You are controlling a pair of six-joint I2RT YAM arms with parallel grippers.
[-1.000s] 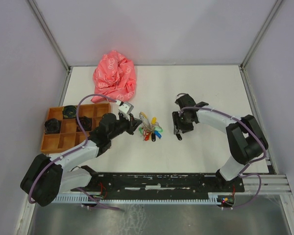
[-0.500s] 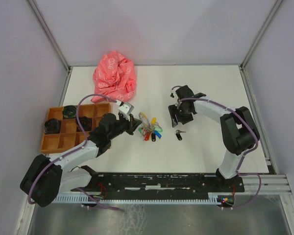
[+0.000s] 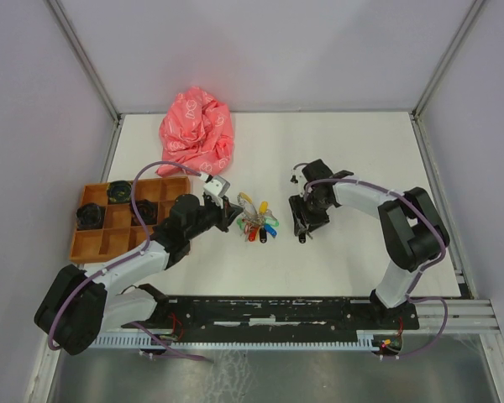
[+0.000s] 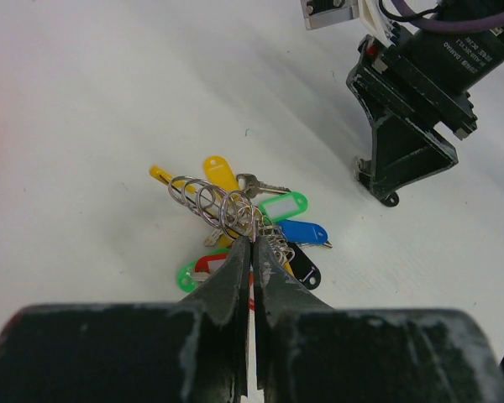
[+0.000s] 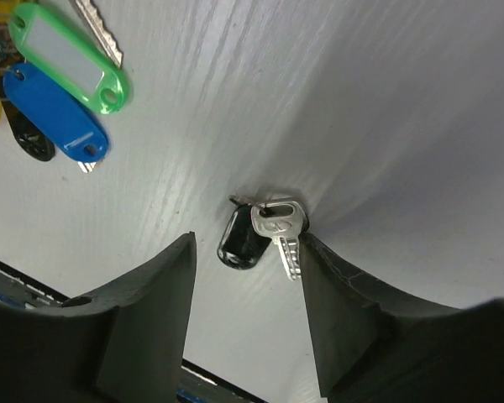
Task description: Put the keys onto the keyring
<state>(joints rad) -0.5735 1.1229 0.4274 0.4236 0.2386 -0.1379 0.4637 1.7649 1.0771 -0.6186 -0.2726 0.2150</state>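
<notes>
A bunch of coloured key tags and steel rings (image 3: 256,225) lies mid-table. My left gripper (image 4: 254,243) is shut on the keyring (image 4: 227,206), whose wire runs between its fingertips; in the top view this gripper (image 3: 235,217) is at the bunch's left edge. A red tag (image 4: 208,264) shows partly behind the left finger. To the right, a silver key (image 5: 279,225) joined to a black plastic tag (image 5: 242,239) lies flat on the table. My right gripper (image 5: 248,243) is open, one finger on each side of it, the right finger close to the key. From above, the right gripper (image 3: 302,227) covers most of that key.
A crumpled pink cloth (image 3: 197,130) lies at the back left. An orange compartment tray (image 3: 91,245) with black parts sits at the left edge. Green (image 5: 67,59) and blue (image 5: 55,113) tags of the bunch lie left of the right gripper.
The right gripper drew back from the black-tagged key, then came forward and down over it, jaws now astride it. The left gripper and the key bunch have not moved.
</notes>
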